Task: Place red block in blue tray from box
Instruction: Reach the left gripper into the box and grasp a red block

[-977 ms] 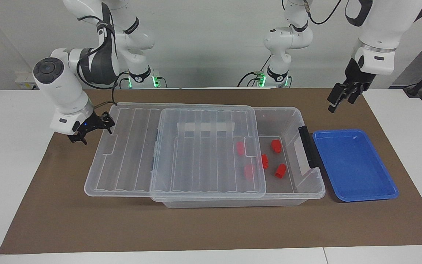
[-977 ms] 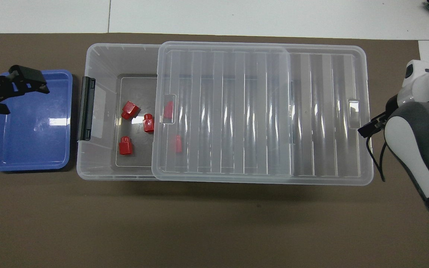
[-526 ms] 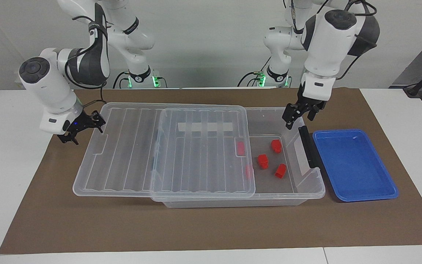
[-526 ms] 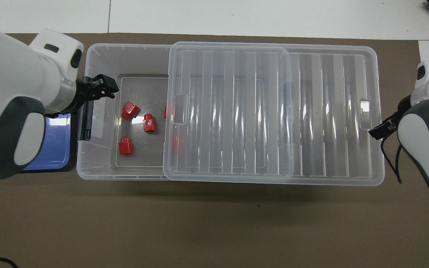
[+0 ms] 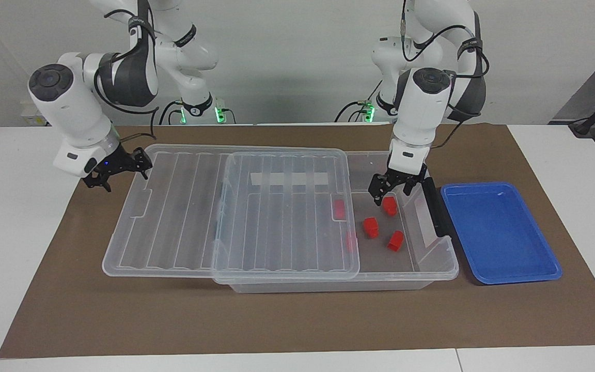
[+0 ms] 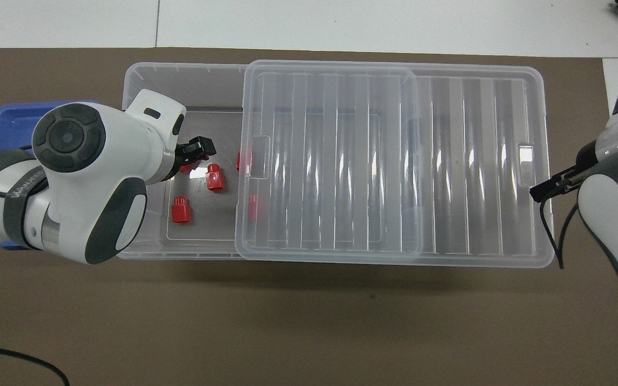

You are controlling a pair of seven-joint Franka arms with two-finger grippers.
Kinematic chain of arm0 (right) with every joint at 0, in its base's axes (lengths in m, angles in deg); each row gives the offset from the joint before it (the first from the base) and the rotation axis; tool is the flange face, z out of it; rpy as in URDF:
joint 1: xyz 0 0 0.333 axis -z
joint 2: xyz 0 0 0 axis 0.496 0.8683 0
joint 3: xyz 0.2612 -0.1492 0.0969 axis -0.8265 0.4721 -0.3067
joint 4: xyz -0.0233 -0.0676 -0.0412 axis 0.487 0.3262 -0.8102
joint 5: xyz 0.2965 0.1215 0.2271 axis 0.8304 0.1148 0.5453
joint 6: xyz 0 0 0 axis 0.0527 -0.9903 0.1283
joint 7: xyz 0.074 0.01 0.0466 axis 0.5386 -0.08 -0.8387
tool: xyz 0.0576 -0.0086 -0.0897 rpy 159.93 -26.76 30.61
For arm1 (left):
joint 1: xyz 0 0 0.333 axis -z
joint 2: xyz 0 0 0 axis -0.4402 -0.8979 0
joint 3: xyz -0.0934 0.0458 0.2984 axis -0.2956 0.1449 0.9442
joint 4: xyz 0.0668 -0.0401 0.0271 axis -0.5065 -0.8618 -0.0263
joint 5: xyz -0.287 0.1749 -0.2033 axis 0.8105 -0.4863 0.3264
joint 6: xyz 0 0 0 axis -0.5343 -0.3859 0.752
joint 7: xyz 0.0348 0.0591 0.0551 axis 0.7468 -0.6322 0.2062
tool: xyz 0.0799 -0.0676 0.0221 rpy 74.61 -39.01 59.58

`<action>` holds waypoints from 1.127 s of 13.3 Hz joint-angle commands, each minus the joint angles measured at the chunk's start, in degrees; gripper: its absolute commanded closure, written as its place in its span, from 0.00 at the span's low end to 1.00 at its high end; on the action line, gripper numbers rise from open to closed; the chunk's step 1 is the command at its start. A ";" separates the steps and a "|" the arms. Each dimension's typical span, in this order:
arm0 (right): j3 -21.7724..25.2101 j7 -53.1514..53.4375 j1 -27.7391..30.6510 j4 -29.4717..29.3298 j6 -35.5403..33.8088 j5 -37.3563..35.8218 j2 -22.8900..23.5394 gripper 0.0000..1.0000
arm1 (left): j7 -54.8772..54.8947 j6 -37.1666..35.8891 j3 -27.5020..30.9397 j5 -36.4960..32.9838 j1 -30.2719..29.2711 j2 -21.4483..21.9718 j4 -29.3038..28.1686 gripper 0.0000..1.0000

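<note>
Two arms work over the white tabletop (image 5: 18,232), where a brown mat (image 5: 277,325) carries everything.

At the right arm's end, the right hand (image 5: 115,174) hangs low just beside the end edge of the clear lid (image 5: 277,217). Its fingers are spread and pinch nothing. I cannot tell whether it touches that edge.

The lid lies shifted along the box (image 5: 328,285), overhanging at the right arm's end. That leaves the box's other end uncovered, which is what gives a way in to the contents.

Five red pieces lie on the box floor. Two show only dimly through the lid (image 5: 339,208); three sit in the uncovered part.

The red block (image 5: 389,205) is the one of those three farthest from the robots. The left hand (image 5: 391,194) is lowered into the box directly over it, fingers spread to either side and not yet gripping. This block looks like a sensible pick, since it lies clear of the lid's edge and apart from its neighbours (image 5: 371,227).

A black clip handle (image 5: 434,206) marks the box's end wall. Just beside it, toward the left arm's end, the blue tray (image 5: 514,279) lies flat on the mat with no block in it. Sitting that close, it keeps the carry short.

The step in hand seems to be the reach. What remains is a little more descent, a pinch, and a lift over the wall.
</note>
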 commanded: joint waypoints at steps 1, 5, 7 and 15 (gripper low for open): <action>-0.29 11.26 -2.21 1.89 -1.29 0.20 -3.83 0.02 | -0.48 3.73 0.71 -1.78 0.80 -2.08 -1.09 0.00; -0.29 27.02 -4.50 -0.20 -0.94 2.74 -5.33 0.02 | -0.92 8.37 0.71 -3.81 2.64 -8.40 -1.09 0.00; -0.29 31.33 -4.50 -3.80 -0.59 3.01 -4.72 0.01 | -0.74 10.23 0.72 -5.12 3.26 -11.31 -1.00 0.00; -0.21 33.29 -3.54 -15.77 -8.41 3.01 -1.03 0.01 | 1.89 14.98 0.63 -7.77 2.82 -12.02 -4.69 0.00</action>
